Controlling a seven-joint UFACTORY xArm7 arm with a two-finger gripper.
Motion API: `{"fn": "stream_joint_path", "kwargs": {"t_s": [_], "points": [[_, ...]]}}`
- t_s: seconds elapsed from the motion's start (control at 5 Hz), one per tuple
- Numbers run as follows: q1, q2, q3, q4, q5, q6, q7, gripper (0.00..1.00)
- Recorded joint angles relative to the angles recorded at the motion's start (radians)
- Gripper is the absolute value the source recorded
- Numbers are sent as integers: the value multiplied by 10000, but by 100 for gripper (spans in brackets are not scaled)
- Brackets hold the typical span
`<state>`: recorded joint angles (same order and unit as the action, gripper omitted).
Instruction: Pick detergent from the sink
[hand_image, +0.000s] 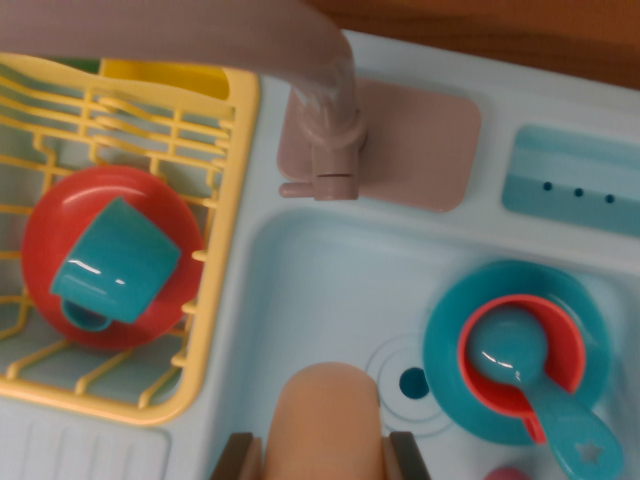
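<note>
My gripper (320, 455) closes its two dark fingers (236, 458) around the one peach, round-topped detergent bottle (323, 420), high over the sink (300, 290).

The pale blue plastic sink basin holds one round drain (412, 382) and one teal plate (452, 372), on which sit one red cup (570, 352) and one teal spoon (560, 420). At the wrist view's left, one yellow wire rack (215, 210) carries one glossy red plate (45, 235) with one teal cup (115, 265) tipped on it. One mauve faucet (328, 140) stands behind.
</note>
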<state>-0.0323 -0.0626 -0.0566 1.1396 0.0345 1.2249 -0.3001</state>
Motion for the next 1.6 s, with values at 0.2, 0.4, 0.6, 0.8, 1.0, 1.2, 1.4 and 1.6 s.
{"fn": "stream_joint_path", "kwargs": {"t_s": [0.2,0.4,0.6,0.8,1.0,1.2,1.4,1.6], "points": [[0,0,0,0,0,0,0,100],[1,-111,-1,354,-15,464,21,100],[2,-219,-1,698,-30,916,42,100],[2,-219,-1,698,-30,916,42,100],[3,-323,-2,1030,-44,1351,62,100],[3,-323,-2,1030,-44,1351,62,100],[4,-416,-3,1325,-57,1739,80,100],[4,-416,-3,1325,-57,1739,80,100]]}}
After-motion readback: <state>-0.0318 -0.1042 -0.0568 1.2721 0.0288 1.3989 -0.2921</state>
